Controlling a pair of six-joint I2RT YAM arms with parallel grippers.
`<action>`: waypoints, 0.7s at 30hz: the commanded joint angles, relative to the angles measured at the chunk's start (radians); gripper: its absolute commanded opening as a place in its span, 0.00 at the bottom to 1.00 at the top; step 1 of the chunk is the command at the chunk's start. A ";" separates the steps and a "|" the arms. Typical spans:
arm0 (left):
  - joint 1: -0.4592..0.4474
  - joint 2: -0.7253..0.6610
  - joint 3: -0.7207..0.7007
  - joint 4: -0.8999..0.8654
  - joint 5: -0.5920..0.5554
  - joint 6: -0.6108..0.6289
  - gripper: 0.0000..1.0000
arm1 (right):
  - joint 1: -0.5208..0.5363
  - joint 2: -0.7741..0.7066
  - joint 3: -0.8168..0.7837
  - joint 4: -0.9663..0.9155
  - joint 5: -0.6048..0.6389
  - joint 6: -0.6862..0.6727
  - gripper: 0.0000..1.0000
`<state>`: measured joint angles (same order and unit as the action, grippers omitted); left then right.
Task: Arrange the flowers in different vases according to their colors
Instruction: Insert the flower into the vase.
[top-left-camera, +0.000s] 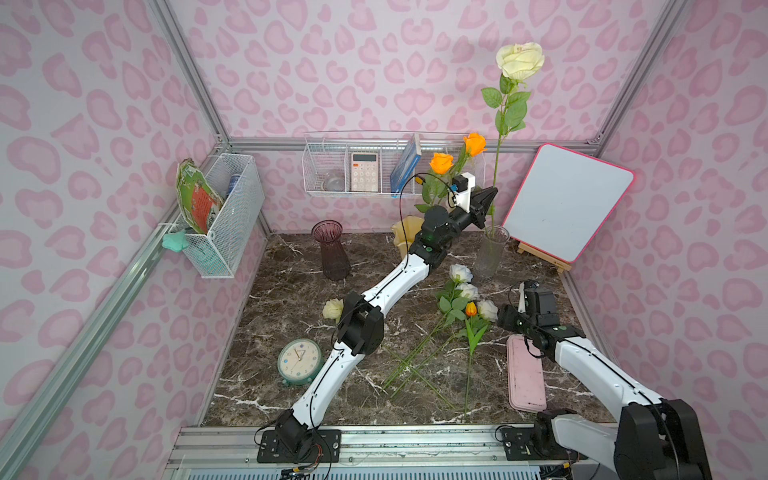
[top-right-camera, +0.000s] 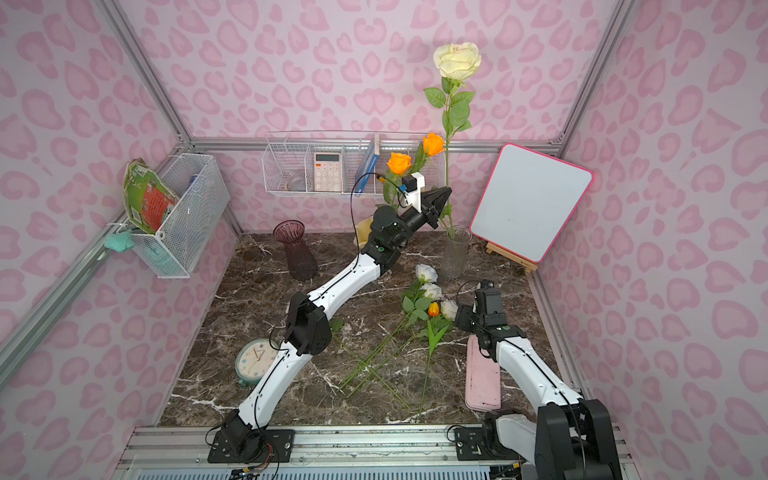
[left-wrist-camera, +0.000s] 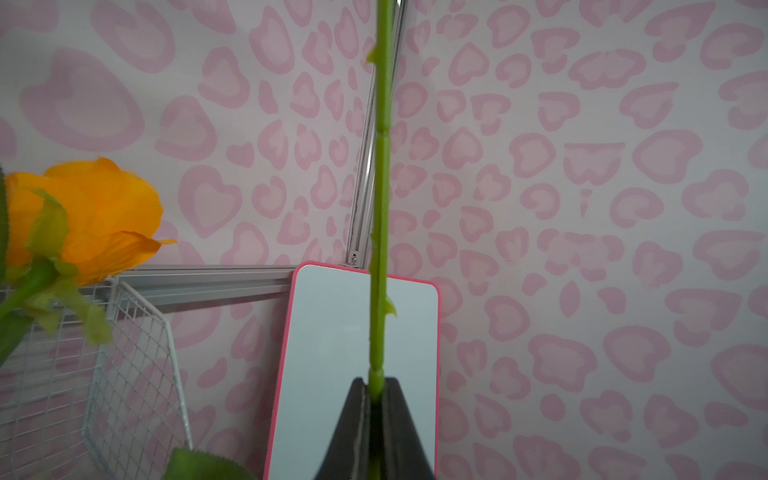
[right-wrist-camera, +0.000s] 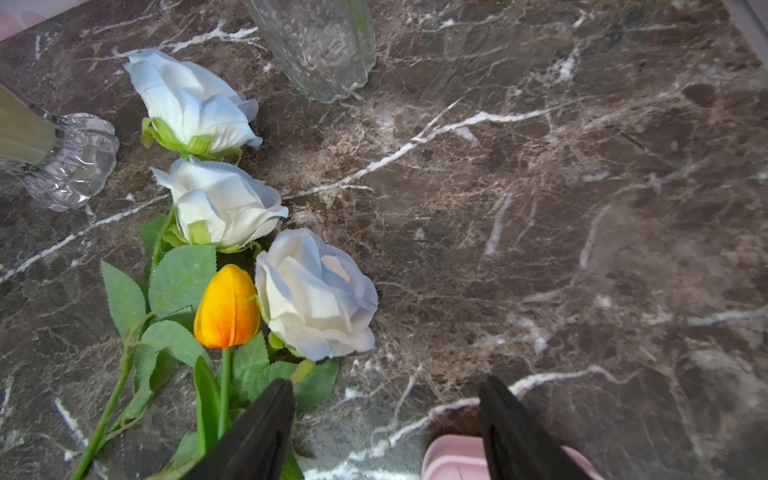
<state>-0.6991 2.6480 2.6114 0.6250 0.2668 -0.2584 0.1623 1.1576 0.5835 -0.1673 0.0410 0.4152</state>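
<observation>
The cream-yellow rose is very tall and its head is big. I think it could lean over and pull the clear vase down when I let go. That vase stands near the back right corner of the worktop, just beside the white board, so a tip could knock the board too. If I tug sideways, the stem could drag the vase along. My left arm is also close to the 2 orange roses in the yellow vase, and a swing could bump them.

My left pincer is clenched tight on the rose's green stem, above the vase mouth. My right pincer is spread wide and holds nothing. It hangs low over the worktop, near the 3 white roses and the small orange tulip.
</observation>
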 joint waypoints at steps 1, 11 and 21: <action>-0.007 0.035 0.022 0.064 -0.031 0.037 0.00 | 0.000 -0.002 -0.003 0.026 -0.021 -0.016 0.73; -0.010 0.075 0.008 0.030 -0.029 0.079 0.00 | 0.000 0.001 -0.005 0.034 -0.035 -0.026 0.73; -0.011 0.021 -0.009 0.068 0.012 0.036 0.00 | 0.001 0.007 -0.012 0.046 -0.044 -0.035 0.72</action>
<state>-0.7082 2.7087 2.5961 0.6384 0.2413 -0.2054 0.1623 1.1603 0.5716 -0.1444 0.0044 0.3882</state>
